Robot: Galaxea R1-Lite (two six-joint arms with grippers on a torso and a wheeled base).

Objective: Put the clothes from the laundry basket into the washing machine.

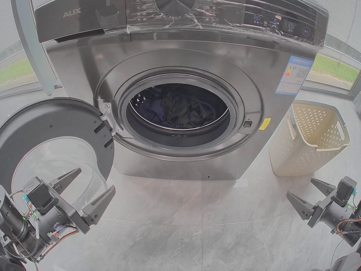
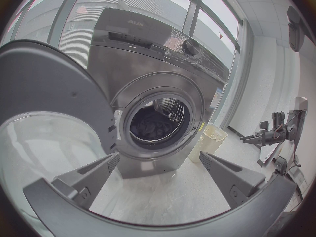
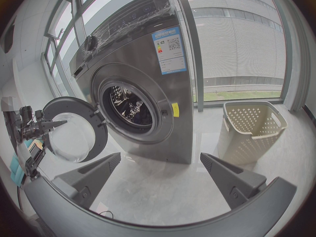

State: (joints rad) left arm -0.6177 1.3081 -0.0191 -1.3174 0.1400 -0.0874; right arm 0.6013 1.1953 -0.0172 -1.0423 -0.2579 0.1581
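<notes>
The washing machine [image 1: 210, 57] stands in front of me with its round door [image 1: 49, 132] swung open to the left. Dark clothes [image 1: 180, 108] lie in a heap inside the drum, seen too in the left wrist view as clothes [image 2: 149, 125]. The cream laundry basket [image 1: 312, 140] stands on the floor to the machine's right, and its inside shows only bare perforated walls. My left gripper [image 1: 94, 179] hangs open and holds nothing, low in front of the door. My right gripper [image 1: 300, 187] is open and holds nothing, just in front of the basket [image 3: 253, 129].
Grey tiled floor [image 1: 188, 223] spreads between the two arms in front of the machine. The open door's glass bowl [image 2: 49, 142] bulges close to the left gripper [image 2: 158, 155]. Window frames and glass stand behind the machine and basket.
</notes>
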